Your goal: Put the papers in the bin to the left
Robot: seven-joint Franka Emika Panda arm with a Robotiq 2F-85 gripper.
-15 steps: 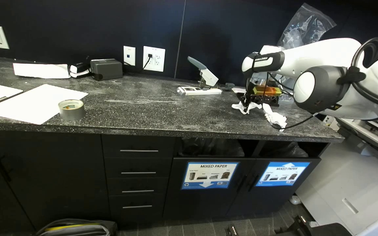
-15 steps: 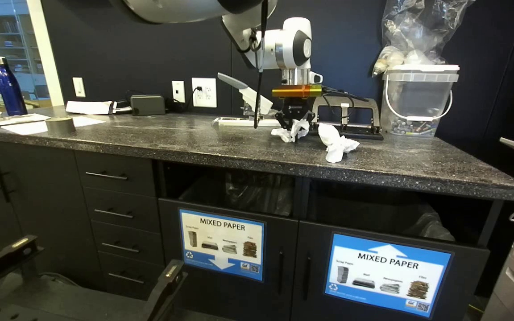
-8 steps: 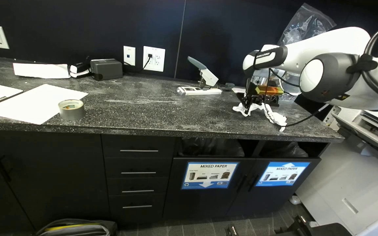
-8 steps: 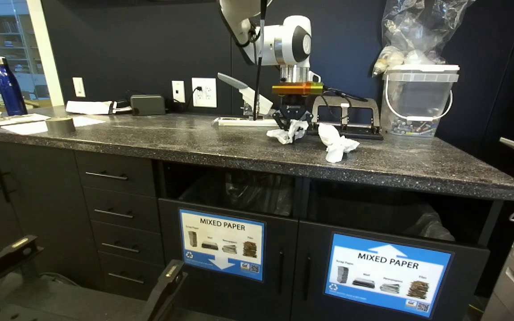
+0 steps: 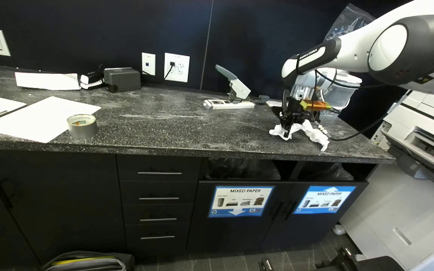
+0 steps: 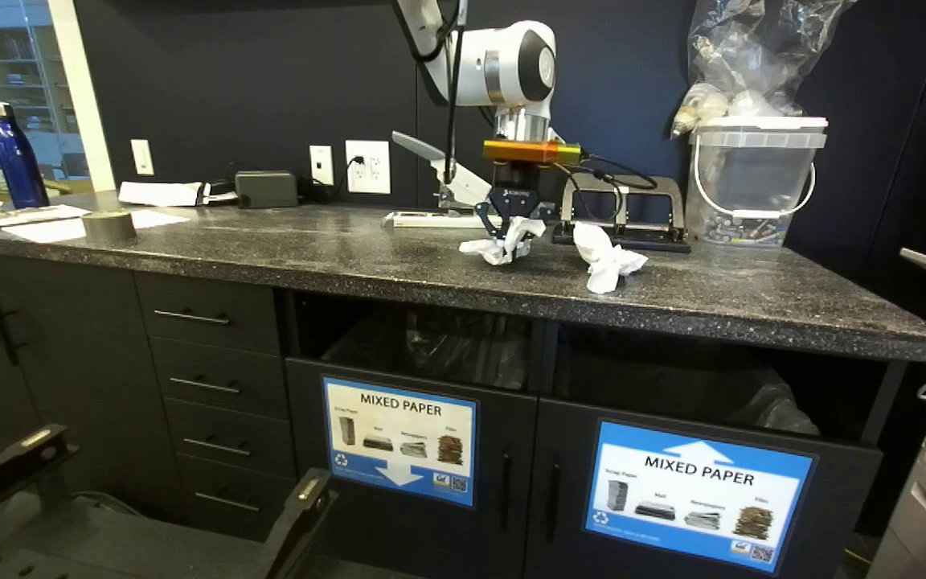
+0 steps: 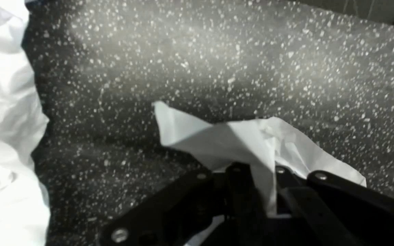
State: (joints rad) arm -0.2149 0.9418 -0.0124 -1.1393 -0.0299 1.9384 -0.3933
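My gripper [image 6: 503, 240] is shut on a crumpled white paper scrap [image 6: 521, 232]. Loose ends of it stick out on both sides of the fingers, also in the wrist view [image 7: 197, 136]. The gripper [image 5: 287, 130] is low over the countertop; I cannot tell whether the held scrap touches it. A second crumpled paper scrap [image 6: 608, 264] lies on the counter beside the gripper, at the left edge of the wrist view [image 7: 5, 136]. The bin [image 6: 491, 418] is the dark compartment below the counter with the pale, blue-edged sign [image 6: 400, 441]; it also shows in an exterior view [image 5: 207, 229].
The counter edge [image 6: 399, 281] overhangs the bin opening. A compartment with a bluer sign [image 6: 700, 494] stands beside it. A stapler [image 5: 228, 103], a hole punch [image 6: 624, 209] and a clear bucket [image 6: 752, 177] stand behind. Flat sheets [image 5: 40, 116] and a tape roll [image 5: 82, 126] lie farther off.
My gripper has moved with the held scrap, away from the second scrap and slightly toward the counter's front edge. The second scrap has not moved. The arm links have shifted.
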